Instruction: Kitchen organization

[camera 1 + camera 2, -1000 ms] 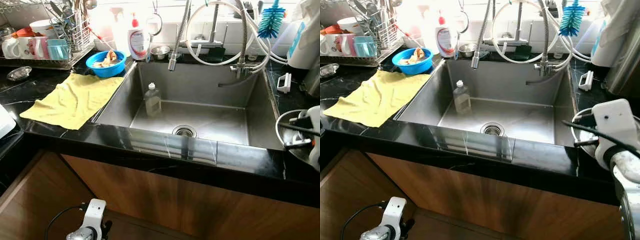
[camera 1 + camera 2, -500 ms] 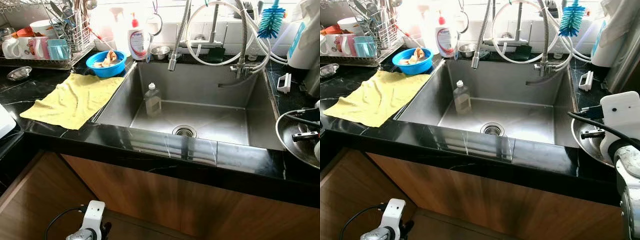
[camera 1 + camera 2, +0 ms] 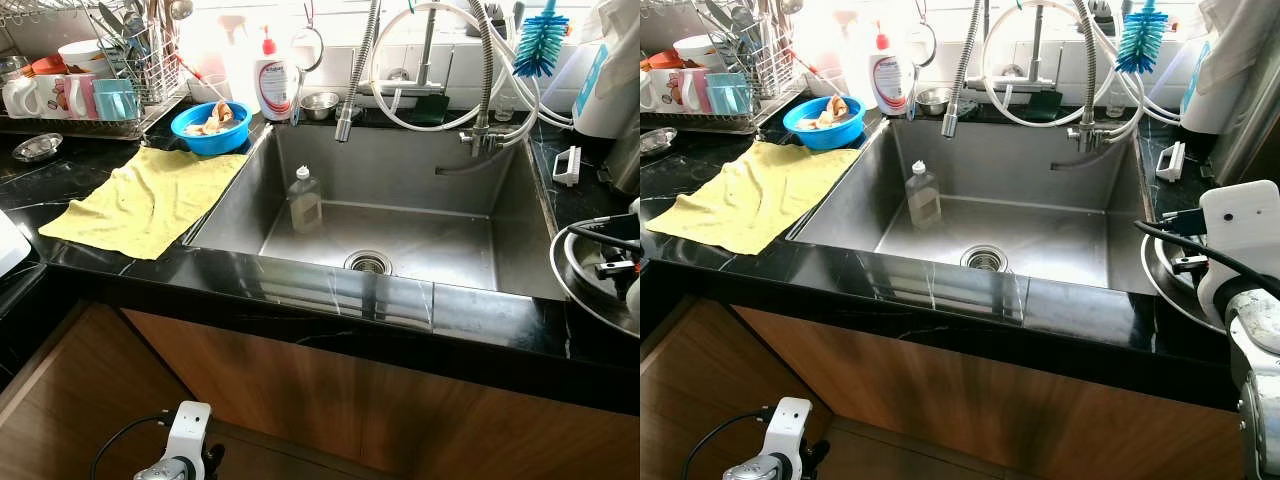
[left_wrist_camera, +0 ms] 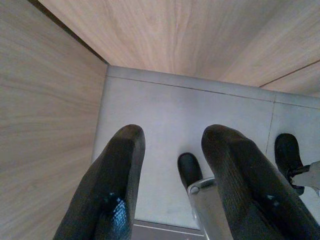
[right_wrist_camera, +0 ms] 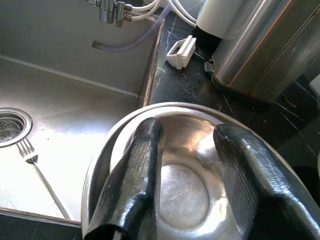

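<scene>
A steel bowl (image 5: 182, 195) sits on the black counter just right of the sink (image 3: 390, 190); its rim (image 3: 1160, 285) shows beside my right wrist. My right gripper (image 5: 187, 129) hovers over the bowl, open, with both black fingers spread across its hollow and nothing pinched between them. A clear bottle (image 3: 305, 200) stands inside the sink and a fork (image 5: 30, 152) lies near the drain. My left gripper (image 4: 172, 135) hangs open low by the wooden cabinet, above the grey floor.
A yellow cloth (image 3: 150, 195) lies left of the sink, with a blue bowl (image 3: 212, 125) and a dish rack of mugs (image 3: 90, 90) behind it. Hoses and a soap bottle (image 3: 273, 85) line the back. A white scrub brush (image 5: 181, 52) and steel canister (image 5: 260, 50) stand beyond the bowl.
My right arm has shifted slightly to the right and settled over the steel bowl. The left arm and the things in the sink have not moved.
</scene>
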`<state>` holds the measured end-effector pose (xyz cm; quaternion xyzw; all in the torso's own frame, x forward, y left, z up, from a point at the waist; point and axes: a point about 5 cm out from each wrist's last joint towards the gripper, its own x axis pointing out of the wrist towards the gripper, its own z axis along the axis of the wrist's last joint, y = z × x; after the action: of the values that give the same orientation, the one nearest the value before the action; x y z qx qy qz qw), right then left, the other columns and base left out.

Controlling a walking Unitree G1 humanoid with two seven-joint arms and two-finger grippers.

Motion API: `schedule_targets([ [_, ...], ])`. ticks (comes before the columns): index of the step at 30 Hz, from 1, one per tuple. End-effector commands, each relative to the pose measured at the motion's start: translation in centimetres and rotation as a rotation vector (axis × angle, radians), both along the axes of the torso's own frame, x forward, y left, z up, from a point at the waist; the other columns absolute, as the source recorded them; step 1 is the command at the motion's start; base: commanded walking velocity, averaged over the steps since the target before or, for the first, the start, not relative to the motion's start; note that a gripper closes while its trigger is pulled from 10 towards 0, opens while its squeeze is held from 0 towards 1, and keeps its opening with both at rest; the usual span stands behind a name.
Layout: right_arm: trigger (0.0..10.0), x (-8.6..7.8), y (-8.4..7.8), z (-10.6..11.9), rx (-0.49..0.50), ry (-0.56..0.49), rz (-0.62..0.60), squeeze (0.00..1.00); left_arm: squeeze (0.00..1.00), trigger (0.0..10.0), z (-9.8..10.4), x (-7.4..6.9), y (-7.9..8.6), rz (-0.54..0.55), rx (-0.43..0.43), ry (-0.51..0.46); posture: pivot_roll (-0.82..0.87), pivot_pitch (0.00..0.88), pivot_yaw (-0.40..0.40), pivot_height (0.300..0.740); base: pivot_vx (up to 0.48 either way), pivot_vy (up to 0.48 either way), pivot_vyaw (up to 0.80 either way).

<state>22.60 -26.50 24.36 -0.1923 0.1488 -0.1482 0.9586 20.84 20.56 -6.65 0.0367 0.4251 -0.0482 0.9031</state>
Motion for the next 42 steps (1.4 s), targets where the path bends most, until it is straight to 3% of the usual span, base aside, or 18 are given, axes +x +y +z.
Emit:
schedule_targets([
  [1,10.0,0.0,0.0,0.0,0.022,-0.006,0.005,0.55,0.0,10.0,-0.1,-0.2,0.4,0.005,0.015,0.02,-0.26,0.0,0.08,0.74,0.0,0.0,0.0],
  [2,10.0,0.0,0.1,0.0,0.038,-0.007,0.008,1.0,0.0,10.0,-0.1,-0.2,0.5,0.006,0.015,0.019,-0.26,0.0,0.079,0.74,0.0,0.0,0.0],
  [7,10.0,0.0,0.2,-0.3,0.079,-0.022,-0.001,1.0,0.0,10.0,0.0,-0.1,0.5,0.005,0.014,0.018,-0.26,0.0,0.079,0.74,0.0,0.0,0.0],
  [10,10.0,0.0,-1.3,0.7,0.097,-0.124,-0.139,1.0,0.0,10.0,0.0,-0.1,0.5,0.003,0.014,0.019,-0.26,0.0,0.08,0.74,0.0,0.0,0.0],
  [11,10.0,-0.2,-2.2,1.0,0.115,-0.166,-0.208,0.63,0.0,10.0,0.0,-0.1,0.5,0.002,0.015,0.019,-0.26,0.0,0.08,0.74,0.0,0.0,0.0],
  [12,10.0,-0.3,-2.5,1.1,0.12,-0.177,-0.225,0.63,0.0,10.0,0.0,-0.1,0.5,0.001,0.015,0.019,-0.26,0.0,0.08,0.74,0.0,0.0,0.0],
  [13,10.0,-0.4,-3.1,1.2,0.165,-0.211,-0.271,0.0,0.0,10.0,0.0,-0.1,0.5,0.0,0.016,0.018,-0.26,0.0,0.08,0.74,0.0,0.0,0.0],
  [16,10.0,-0.7,-3.6,1.3,0.221,-0.255,-0.324,0.0,0.0,10.0,0.0,-0.2,0.5,-0.001,0.018,0.018,-0.25,0.0,0.082,0.74,0.0,0.0,0.0],
  [18,10.0,-0.9,-4.1,1.4,0.261,-0.279,-0.359,0.0,0.0,10.0,-0.2,-0.1,-0.5,-0.015,0.012,0.017,-0.25,0.0,0.084,0.74,0.0,0.0,0.0],
  [33,10.0,-0.5,-4.1,-0.5,0.583,-0.292,-0.354,0.0,0.0,10.0,0.1,0.7,-1.5,-0.052,0.008,-0.01,-0.25,0.0,0.084,0.74,0.0,0.0,0.0],
  [42,10.0,-0.8,-4.6,-0.3,0.607,-0.311,-0.376,0.0,0.0,10.0,0.2,0.9,-1.6,-0.056,0.007,-0.014,-0.25,0.0,0.085,0.74,0.0,0.0,0.0],
])
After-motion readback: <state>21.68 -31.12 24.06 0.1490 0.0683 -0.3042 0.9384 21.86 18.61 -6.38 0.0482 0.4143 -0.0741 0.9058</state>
